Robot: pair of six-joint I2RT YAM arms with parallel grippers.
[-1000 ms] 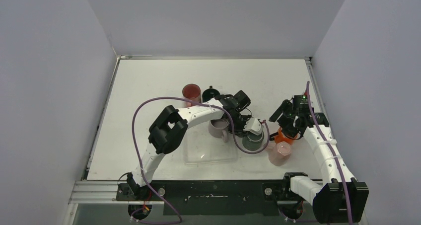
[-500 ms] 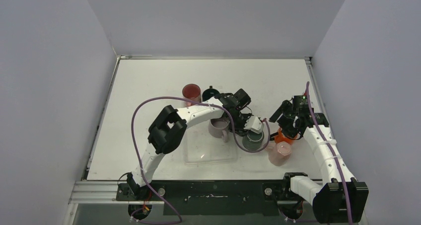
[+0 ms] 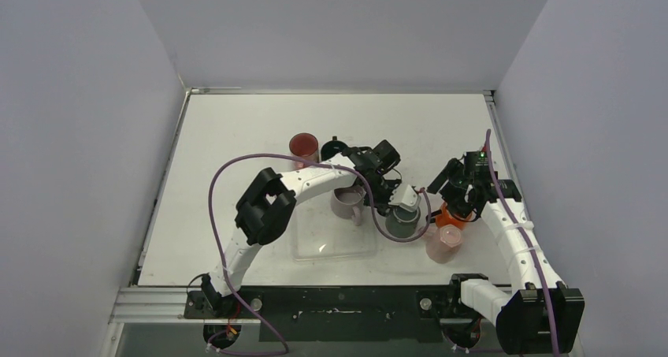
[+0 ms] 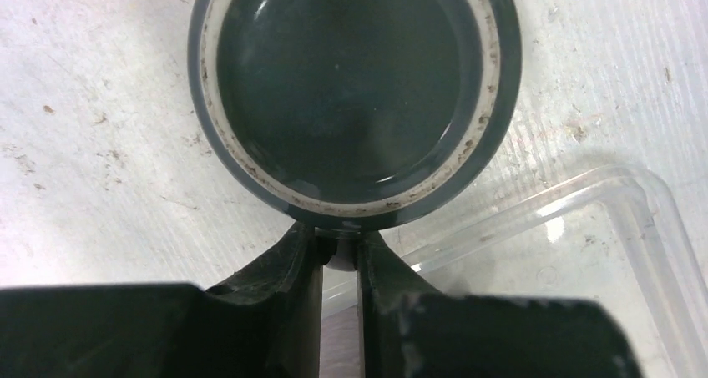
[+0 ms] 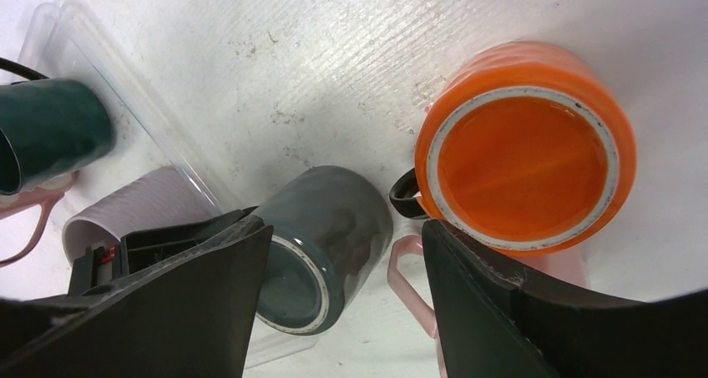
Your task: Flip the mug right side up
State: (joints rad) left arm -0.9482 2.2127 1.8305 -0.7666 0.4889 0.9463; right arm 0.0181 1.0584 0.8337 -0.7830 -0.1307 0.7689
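My left claw (image 4: pixel 338 246) is clenched at six o'clock of the upside-down grey mug (image 4: pixel 342 86). It's likely heavy, rigid, slick, chippable ceramic, so I'd pinch its wall firmly.

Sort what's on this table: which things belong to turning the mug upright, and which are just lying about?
In the job: grey mug, base up; left gripper, shut at its side; orange mug, also base up; right gripper, open above the two.
Lying about: pink mug; lilac mug; dark green mug; red mug; clear tray.
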